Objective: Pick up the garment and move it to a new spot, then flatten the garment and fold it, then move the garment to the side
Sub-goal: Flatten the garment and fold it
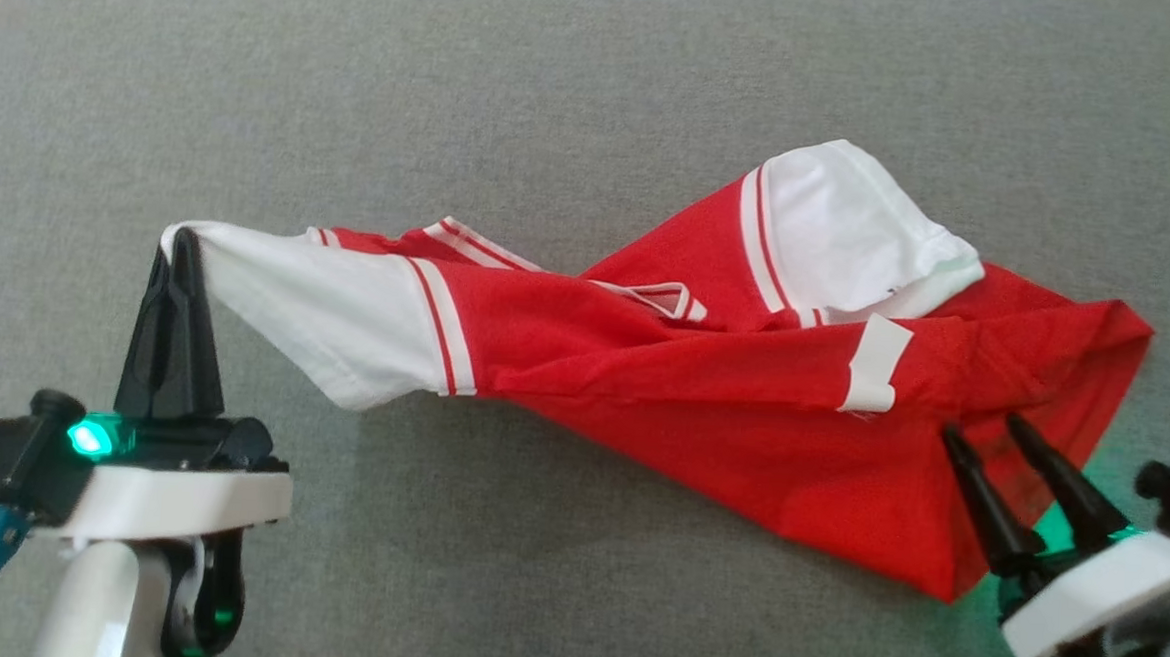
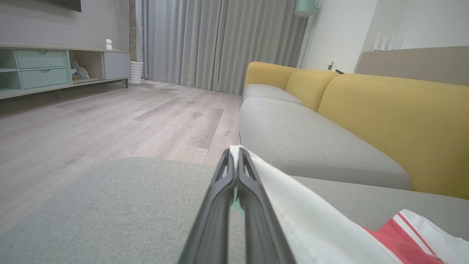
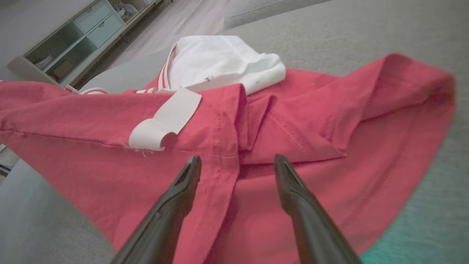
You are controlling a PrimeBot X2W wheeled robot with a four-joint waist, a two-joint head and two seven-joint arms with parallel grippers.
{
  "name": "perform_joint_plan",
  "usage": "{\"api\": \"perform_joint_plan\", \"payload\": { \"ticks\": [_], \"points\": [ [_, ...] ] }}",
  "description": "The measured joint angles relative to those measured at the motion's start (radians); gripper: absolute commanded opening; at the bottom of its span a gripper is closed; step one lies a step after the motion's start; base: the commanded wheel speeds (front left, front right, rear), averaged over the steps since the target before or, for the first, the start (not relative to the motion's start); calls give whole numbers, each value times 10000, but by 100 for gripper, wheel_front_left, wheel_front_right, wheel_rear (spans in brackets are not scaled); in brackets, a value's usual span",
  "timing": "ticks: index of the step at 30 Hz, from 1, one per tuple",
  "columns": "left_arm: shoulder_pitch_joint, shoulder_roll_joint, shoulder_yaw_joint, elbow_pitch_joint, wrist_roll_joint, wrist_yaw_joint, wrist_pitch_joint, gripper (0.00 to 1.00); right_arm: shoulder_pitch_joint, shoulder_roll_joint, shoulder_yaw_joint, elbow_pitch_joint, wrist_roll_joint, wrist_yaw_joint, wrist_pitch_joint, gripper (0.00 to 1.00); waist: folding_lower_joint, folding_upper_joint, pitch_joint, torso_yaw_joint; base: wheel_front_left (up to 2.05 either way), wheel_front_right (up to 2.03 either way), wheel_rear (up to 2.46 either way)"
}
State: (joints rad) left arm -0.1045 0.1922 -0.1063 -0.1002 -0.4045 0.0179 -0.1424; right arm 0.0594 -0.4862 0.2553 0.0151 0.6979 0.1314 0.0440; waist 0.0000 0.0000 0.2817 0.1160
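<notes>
- garment: a red shirt with white sleeves, lying twisted and bunched on the grey cushion. not flat yet, no fold made.
- its long axis runs side to side across the head view, from the held cuff at our left to the red corner at our right.
- left gripper: fingers clenched on the cuff of the near white sleeve. the sleeve is raised off the cushion and drawn taut toward the shirt's body. the left wrist view shows white cloth pinched at the fingertips.
- right gripper: fingers spread apart, grasping nothing. the tips hover at the lower right hem with red cloth showing between them. we cannot tell whether they touch the cloth.
- key relation: the shirt lies ahead and to the left of the right fingers. the other white sleeve, flopped over the red body, sits beyond them and well apart from the left gripper, so the right arm is nearer.
- judgement: we are in the flattening stage. the next move likely calls for the right fingers to close on the hem and pull away from the left grip, along the long axis, to take out the twist.
- risk: the doubled seam ahead of the tips may give a two-layer pinch.
</notes>
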Motion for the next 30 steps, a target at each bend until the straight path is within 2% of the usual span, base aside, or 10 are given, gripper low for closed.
{"api": "perform_joint_plan", "payload": {
  "ticks": [6,8,10,11,12,13,22,25,30],
  "points": [
    [-228,-12,-186,56,10,0,0,0,-801,2,788,838,209,0,-290,100,0,0,177,174,0,0,0],
    [-289,-23,-226,73,10,0,0,0,-988,0,999,1083,341,0,-439,84,0,0,210,219,0,0,0],
    [-339,-21,-228,121,12,0,0,0,-1109,-2,1195,1290,445,0,-606,54,0,0,231,246,0,0,0],
    [-343,-21,-230,130,12,0,0,0,-1138,-8,1279,1346,504,0,-665,44,0,0,236,252,0,0,0],
    [-343,-21,-232,171,10,0,0,0,-1176,-33,1459,1448,619,0,-811,5,0,0,238,259,0,0,0],
    [-343,-19,-234,180,10,0,2,0,-1206,-61,1555,1501,685,0,-871,0,0,0,234,260,0,0,0],
    [-342,-8,-247,199,-10,0,-77,0,-1388,-384,1712,1482,984,0,-1599,0,0,0,-14,228,0,0,0],
    [-346,17,-224,-174,-336,-221,-102,0,-1181,-763,995,694,1168,0,-1933,0,-1,0,-183,157,0,0,0],
    [-1077,244,-226,-1091,-1097,-742,395,0,-910,-1697,-1085,-1081,1007,0,-1841,0,-1,0,-411,-143,0,0,0]
  ]
}}
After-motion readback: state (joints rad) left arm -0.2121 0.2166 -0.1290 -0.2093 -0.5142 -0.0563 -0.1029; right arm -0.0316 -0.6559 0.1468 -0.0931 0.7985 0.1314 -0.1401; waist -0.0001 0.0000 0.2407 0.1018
